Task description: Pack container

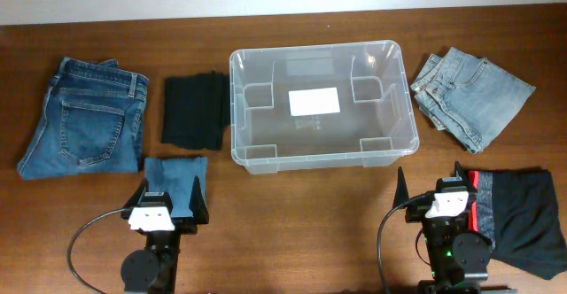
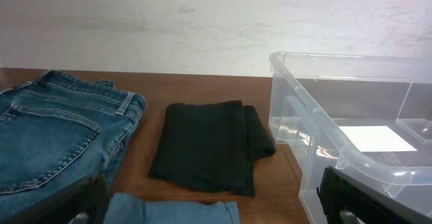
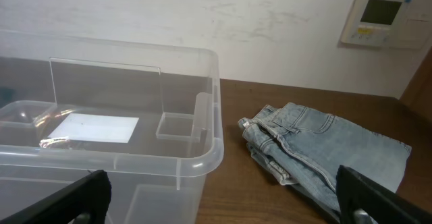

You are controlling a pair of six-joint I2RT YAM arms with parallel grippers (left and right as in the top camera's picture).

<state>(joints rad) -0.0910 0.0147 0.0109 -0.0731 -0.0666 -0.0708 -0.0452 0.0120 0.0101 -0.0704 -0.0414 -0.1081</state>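
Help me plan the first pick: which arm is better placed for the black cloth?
Left. The black cloth lies left of the tub, ahead of the left end effector; the right end effector is beyond the tub.

Your wooden table [image 1: 310,214] carries the clear container [image 1: 237,108] at its middle. Left of it you have a folded black cloth [image 1: 193,110], dark jeans [image 1: 84,117] and, nearer the front, a small denim piece [image 1: 175,181]. On the right lie pale jeans [image 1: 474,99] and a black garment [image 1: 523,214].
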